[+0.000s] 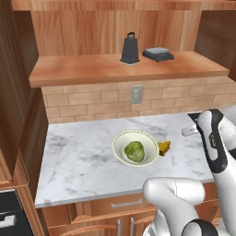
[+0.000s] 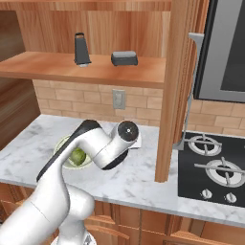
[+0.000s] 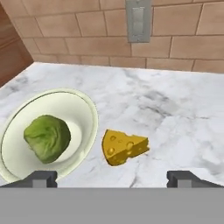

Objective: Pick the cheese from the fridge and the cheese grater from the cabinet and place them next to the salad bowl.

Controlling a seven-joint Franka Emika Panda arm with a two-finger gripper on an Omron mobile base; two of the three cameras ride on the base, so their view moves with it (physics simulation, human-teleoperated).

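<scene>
Two things sit close together on the white marble counter (image 1: 83, 161): the salad bowl (image 3: 81, 109) and the cheese (image 3: 124, 146). In the hand view the cheese lies just beside the bowl, at about 3 o'clock from it, and it does not seem to touch the rim. A green lettuce head (image 3: 47, 138) sits inside the bowl.

The gripper (image 3: 111, 178) hangs above the counter, and its two dark fingertips (image 3: 41, 178) are spread wide apart. Nothing is between them. The cheese is a little way in front of the tips, on the marble.

At 12 o'clock in the hand view there is a brick wall (image 3: 183, 39) with a grey outlet (image 3: 138, 19) on it.

In the left base view the cheese grater (image 1: 130, 49) stands upright on the wooden shelf of the cabinet (image 1: 92, 69), at about 12 o'clock from the bowl. A flat dark scale (image 1: 158, 54) rests just beside the grater, at its 3 o'clock.

In the right base view the white arm (image 2: 95, 143) crosses in front of the bowl and hides most of it. A wooden post (image 2: 174, 91) stands at 3 o'clock from the arm, and past it there is a black stove (image 2: 213, 167) with round burners.
</scene>
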